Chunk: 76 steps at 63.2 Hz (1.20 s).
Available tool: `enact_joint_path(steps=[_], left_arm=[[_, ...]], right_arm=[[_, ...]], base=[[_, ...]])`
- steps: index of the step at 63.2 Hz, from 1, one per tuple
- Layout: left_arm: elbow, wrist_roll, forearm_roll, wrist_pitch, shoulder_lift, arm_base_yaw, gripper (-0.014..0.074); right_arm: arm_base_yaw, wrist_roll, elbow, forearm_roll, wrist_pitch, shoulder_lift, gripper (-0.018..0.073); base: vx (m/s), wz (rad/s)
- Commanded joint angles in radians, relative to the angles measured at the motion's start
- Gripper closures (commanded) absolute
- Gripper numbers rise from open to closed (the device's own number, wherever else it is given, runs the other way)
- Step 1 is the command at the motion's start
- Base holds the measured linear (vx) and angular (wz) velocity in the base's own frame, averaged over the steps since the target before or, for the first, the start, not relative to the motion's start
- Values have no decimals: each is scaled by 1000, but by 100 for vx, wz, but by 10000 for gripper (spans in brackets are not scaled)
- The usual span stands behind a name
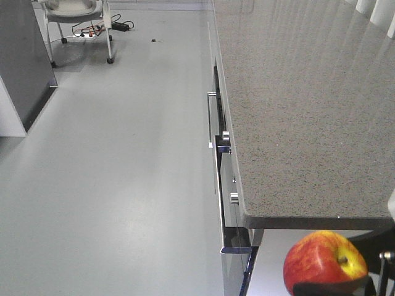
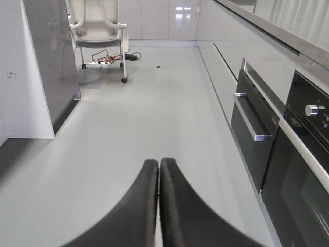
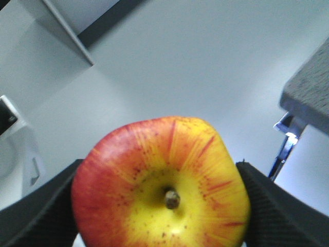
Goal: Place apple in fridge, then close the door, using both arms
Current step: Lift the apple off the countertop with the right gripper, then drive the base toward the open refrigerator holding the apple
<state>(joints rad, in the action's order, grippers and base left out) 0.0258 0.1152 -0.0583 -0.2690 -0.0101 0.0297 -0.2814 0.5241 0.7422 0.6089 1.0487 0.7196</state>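
Straddling the apple (image 3: 162, 185), right jaws seemingly grip it.

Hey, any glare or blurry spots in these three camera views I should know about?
Front view: pale reflected streaks wash the counter top, otherwise sharp. Left wrist view: the left gripper, jaws shut, looks soft up close, and lights glare on the far cabinets. Right wrist view: the apple is crisp, the floor behind it blurred, with a bright glint on a metal handle.
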Motion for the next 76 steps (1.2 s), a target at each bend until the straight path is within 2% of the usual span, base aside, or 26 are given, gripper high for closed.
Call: enact_joint_path(steps=[1, 76], left_arm=[[21, 3, 1, 77, -17, 0, 603], [21, 3, 1, 77, -17, 0, 603]], right_arm=[[0, 4, 28, 61, -6, -3, 183], [0, 5, 28, 86, 6, -3, 183]], base=[[0, 0], [0, 3]])
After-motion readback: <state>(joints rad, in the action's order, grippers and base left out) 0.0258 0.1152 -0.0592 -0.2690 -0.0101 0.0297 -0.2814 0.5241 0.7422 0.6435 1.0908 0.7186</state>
